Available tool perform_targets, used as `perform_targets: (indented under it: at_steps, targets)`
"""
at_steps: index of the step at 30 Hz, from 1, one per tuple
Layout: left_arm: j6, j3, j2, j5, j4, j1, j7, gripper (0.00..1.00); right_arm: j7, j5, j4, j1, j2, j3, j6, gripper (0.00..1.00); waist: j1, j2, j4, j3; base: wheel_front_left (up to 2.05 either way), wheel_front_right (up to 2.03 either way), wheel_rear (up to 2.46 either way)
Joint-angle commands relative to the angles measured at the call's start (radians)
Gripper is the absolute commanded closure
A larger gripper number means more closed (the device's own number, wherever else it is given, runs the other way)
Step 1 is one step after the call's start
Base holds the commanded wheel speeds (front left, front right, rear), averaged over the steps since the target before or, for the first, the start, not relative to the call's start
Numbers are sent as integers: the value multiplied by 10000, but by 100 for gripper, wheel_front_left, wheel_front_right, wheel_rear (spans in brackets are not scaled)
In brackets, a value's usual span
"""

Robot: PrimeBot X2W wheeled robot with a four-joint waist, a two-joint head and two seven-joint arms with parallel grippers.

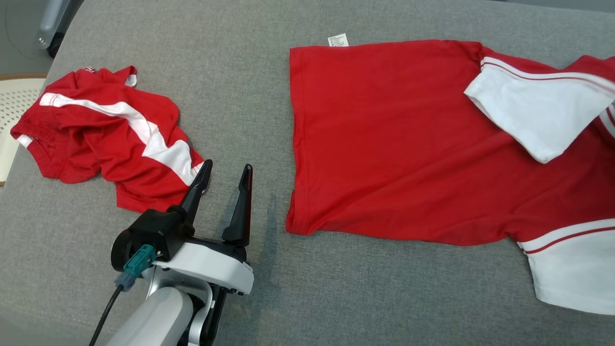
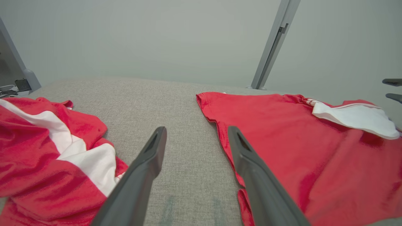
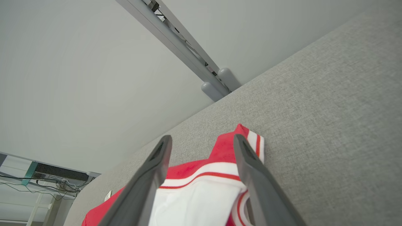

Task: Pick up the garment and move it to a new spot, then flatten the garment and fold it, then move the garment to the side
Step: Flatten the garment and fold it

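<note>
The garment (image 1: 394, 144), a red T-shirt with white, red-striped sleeves, lies spread flat on the right half of the grey fabric surface (image 1: 240, 72). One white sleeve (image 1: 543, 110) is folded in over its body. My right gripper (image 3: 202, 137) is open just above the striped sleeve edge (image 3: 226, 146), which lies loose beneath its fingers; its fingertips also appear at the far right edge of the left wrist view, right gripper (image 2: 392, 89). My left gripper (image 1: 227, 166) is open and empty, hovering over bare fabric between the shirt's hem (image 2: 220, 131) and a second garment; left gripper (image 2: 196, 129).
A crumpled red-and-white garment (image 1: 105, 139) (image 2: 37, 157) lies at the left, close to my left fingers. A white care label (image 1: 338, 40) sticks out at the shirt's far edge. A pale perforated seat (image 1: 14, 101) stands beyond the left edge. A grey post (image 2: 270, 47) rises behind.
</note>
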Motion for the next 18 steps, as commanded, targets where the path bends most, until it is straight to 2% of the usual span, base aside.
perform_targets:
  at_steps: [1, 5, 8, 12, 13, 18]
  targets:
    - [-2, 28, 91, -62, 91, -3, -24, 0, 176, -11, 106, 425, 28, 244, 1, 0, 0, 0, -276, -369, 0, 0, 0]
    - [35, 79, 176, -148, 178, 239, 7, 0, 500, -84, 30, 1124, 40, 794, 3, 0, 0, 0, -682, -944, 0, 0, 0]
    - [93, 152, 310, -219, 196, 407, 23, 0, 251, -11, -480, 1662, 116, 1063, 1, 0, 0, 0, -1028, -1408, 0, 0, 0]
    - [200, 282, 485, -351, 150, 687, 88, 0, -342, 62, -1803, 2506, 178, 1363, 1, 0, 0, 0, -1508, -1950, 0, 0, 0]
    - [200, 282, 485, -351, 150, 687, 88, 0, -342, 62, -1803, 2506, 178, 1363, 1, 0, 0, 0, -1508, -1950, 0, 0, 0]
    - [368, 540, 764, -484, -74, 979, 123, 0, -1264, -409, -3832, 3698, 124, 1761, 1, 0, 0, 0, -2039, -2391, 0, 0, 0]
